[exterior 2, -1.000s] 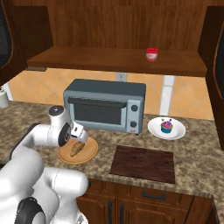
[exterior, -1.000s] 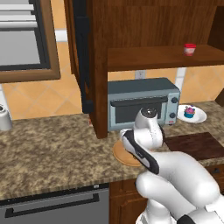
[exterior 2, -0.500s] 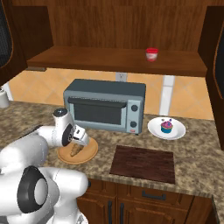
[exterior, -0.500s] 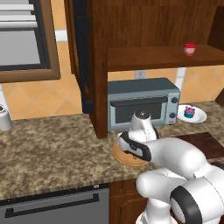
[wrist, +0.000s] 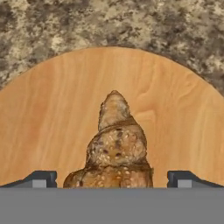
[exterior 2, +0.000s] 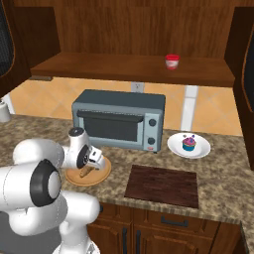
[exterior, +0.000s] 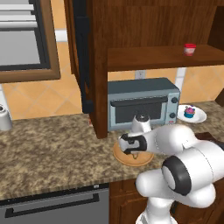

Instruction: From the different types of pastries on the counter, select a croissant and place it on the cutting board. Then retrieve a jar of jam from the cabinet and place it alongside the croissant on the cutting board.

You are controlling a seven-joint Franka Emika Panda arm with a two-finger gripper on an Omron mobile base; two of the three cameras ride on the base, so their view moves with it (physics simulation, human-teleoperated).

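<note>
Jaws spread; croissant lies between them.

I count two pastries on the counter: one croissant on the one round wooden plate, and one cupcake on one white plate. I also see one cutting board, one jar of jam, one toaster oven.
</note>
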